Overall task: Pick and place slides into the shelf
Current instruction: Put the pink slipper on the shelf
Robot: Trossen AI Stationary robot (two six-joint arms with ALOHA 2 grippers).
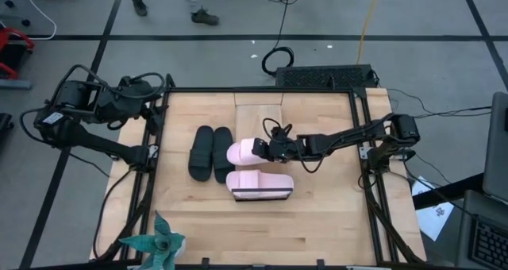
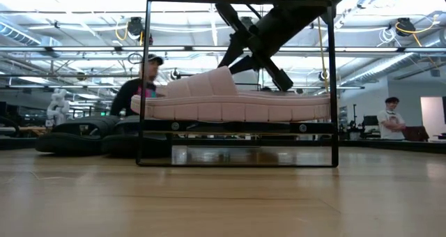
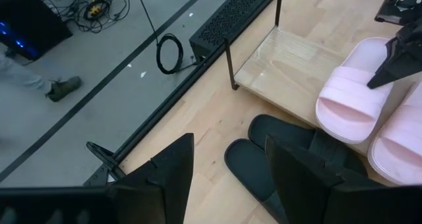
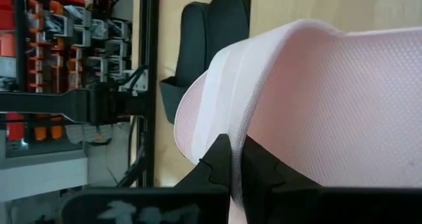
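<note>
Slides status: one pink slide [image 1: 260,183] lies on the shelf [image 1: 258,109]; right hand [image 1: 266,149] is clamped on the second pink slide [image 1: 240,152] over it. Black pair [image 1: 210,152] remains on the desk [image 1: 317,222]. Left hand [image 3: 227,168], fingers apart, waits aside.

R arm stretched inward, right gripper [image 1: 262,148] clamped, left gripper [image 3: 227,174] parted, L arm folded back

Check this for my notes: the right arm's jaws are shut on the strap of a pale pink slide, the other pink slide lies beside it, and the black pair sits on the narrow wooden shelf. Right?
One thing is wrong: the black rubber slides lie on the wooden tabletop, beside the narrow light-wood shelf, not on it. The high view shows this. The rest stands: the right gripper is shut on one pale pink slide, the other pink slide beside it.
</note>
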